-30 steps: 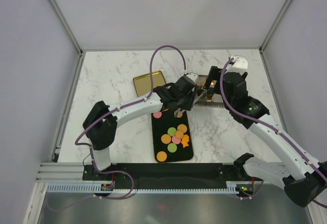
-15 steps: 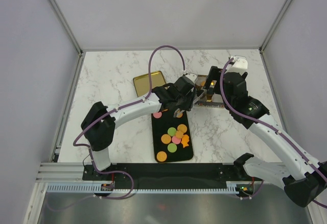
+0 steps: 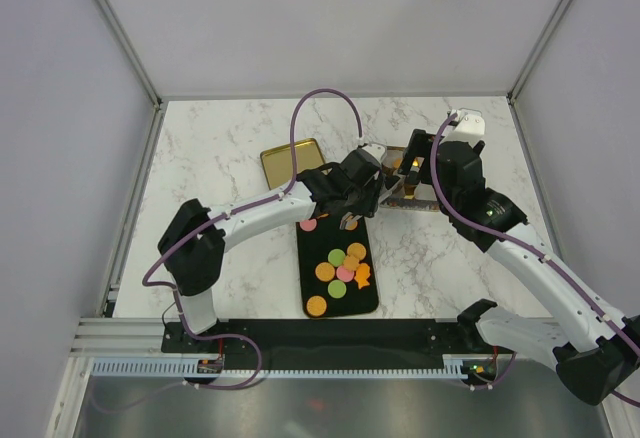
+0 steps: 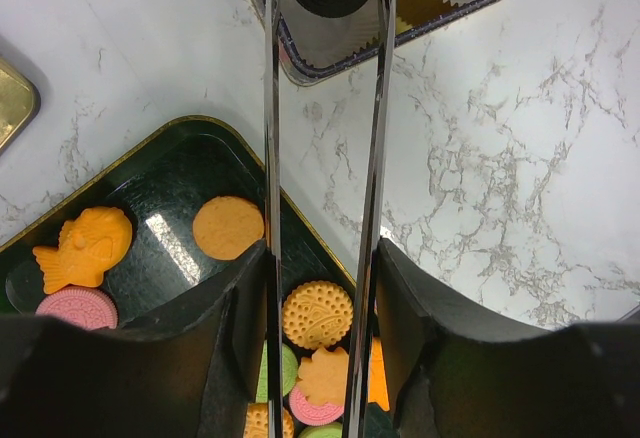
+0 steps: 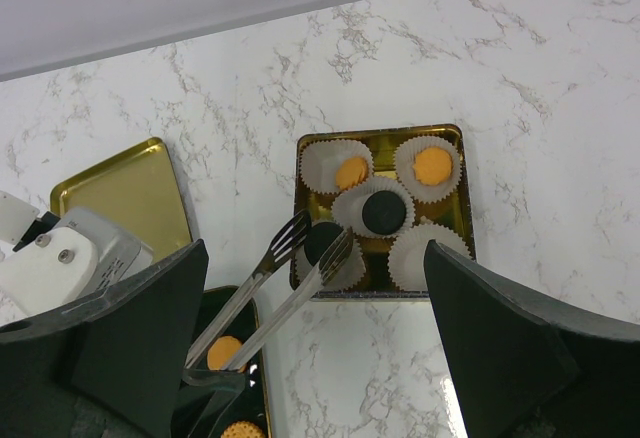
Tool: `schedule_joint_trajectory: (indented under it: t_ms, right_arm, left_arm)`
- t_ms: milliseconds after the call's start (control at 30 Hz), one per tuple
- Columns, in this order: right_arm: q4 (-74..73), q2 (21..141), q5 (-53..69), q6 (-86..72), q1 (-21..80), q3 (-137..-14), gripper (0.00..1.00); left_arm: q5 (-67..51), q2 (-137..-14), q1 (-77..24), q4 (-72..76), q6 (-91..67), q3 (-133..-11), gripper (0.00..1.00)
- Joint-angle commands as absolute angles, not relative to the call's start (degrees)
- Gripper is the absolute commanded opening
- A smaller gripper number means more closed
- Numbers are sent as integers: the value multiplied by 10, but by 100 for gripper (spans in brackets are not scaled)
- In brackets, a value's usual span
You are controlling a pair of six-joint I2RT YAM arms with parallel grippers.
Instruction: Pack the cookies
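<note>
Clamping slim silver metal tongs [image 4: 272, 138], the left hand [image 4: 322, 258] has a dark brown round cookie [image 5: 320, 239] between their tips over the square gold tin [image 5: 381, 134] ahead, other cookies [image 4: 228, 226] lying on the black tray [image 4: 160, 188] beneath it, while the right hand [image 5: 315, 250] gapes wide, empty.

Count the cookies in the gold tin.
4: orange cookies in the tin's top-left and top-right cups in the right wrist view; a dark cookie in the middle; another between the tongs, bottom left. None seems hidden.

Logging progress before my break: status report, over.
Left gripper shut on tongs, dark cookie between the tips over the tin. Right gripper open, hovering. Nothing blocking.
</note>
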State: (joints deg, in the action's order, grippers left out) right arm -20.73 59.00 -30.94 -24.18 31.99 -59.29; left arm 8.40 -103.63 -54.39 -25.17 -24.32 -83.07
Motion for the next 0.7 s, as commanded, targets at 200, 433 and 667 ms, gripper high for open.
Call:
schedule_joint_trajectory:
  t_ms: [200, 433, 667]
  right_arm:
    - [-207, 582, -314, -237, 318, -602, 98]
    - [-206, 583, -311, -237, 318, -603, 98]
    - [-207, 579, -310, -238, 319, -604, 98]
  left_arm:
    - [95, -997, -545, -241, -225, -831, 53]
    - [98, -987, -546, -242, -225, -830, 53]
    - [105, -933, -547, -245, -231, -809, 53]
